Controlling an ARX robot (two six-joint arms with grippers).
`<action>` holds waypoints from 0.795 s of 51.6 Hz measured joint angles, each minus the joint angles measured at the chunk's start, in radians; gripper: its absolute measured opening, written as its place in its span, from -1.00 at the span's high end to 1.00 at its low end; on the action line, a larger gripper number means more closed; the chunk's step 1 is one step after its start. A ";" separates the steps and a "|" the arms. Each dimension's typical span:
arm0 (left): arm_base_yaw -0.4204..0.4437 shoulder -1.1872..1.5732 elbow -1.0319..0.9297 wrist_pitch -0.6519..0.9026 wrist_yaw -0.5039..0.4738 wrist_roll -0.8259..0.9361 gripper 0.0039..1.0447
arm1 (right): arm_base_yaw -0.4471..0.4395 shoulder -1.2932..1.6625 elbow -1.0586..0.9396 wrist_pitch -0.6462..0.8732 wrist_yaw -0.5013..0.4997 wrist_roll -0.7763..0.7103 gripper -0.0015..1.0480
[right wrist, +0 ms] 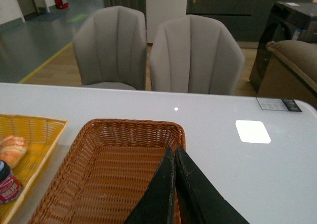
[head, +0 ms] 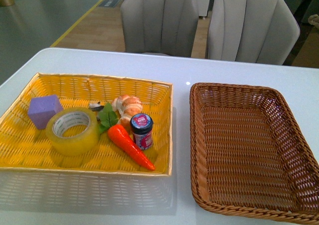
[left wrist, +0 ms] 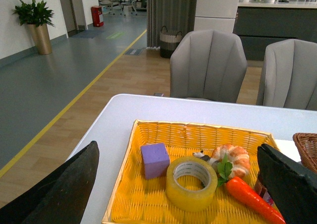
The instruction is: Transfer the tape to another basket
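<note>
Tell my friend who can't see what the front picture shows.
A roll of yellowish tape lies in a yellow basket on a white table, beside a purple block, a toy carrot and a small jar. A brown wicker basket sits empty to the right, and two grey chairs stand behind.

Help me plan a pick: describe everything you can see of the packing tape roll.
The packing tape roll is a wide ring of translucent yellowish tape on a white printed core. It lies flat, hole upward, on the floor of the yellow woven basket, in its left half. The purple block sits close behind it and green leaves lie by its right edge; nothing grips it.
</note>
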 joint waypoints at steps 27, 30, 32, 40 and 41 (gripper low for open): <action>0.000 0.000 0.000 0.000 0.000 0.000 -0.83 | 0.002 -0.349 -0.002 -0.316 0.000 0.000 0.96; 0.000 0.000 0.000 0.000 0.000 0.000 -0.83 | 0.002 -0.378 -0.002 -0.343 0.000 0.000 0.96; 0.000 0.000 0.000 0.000 0.000 0.000 -0.83 | 0.002 -0.399 -0.002 -0.364 0.000 0.000 0.96; 0.000 0.000 0.000 0.000 0.000 0.000 -0.83 | 0.002 -0.488 -0.002 -0.451 0.000 0.000 0.96; 0.000 0.000 0.000 0.000 0.000 0.000 -0.83 | 0.002 -0.498 -0.002 -0.461 0.000 0.000 0.96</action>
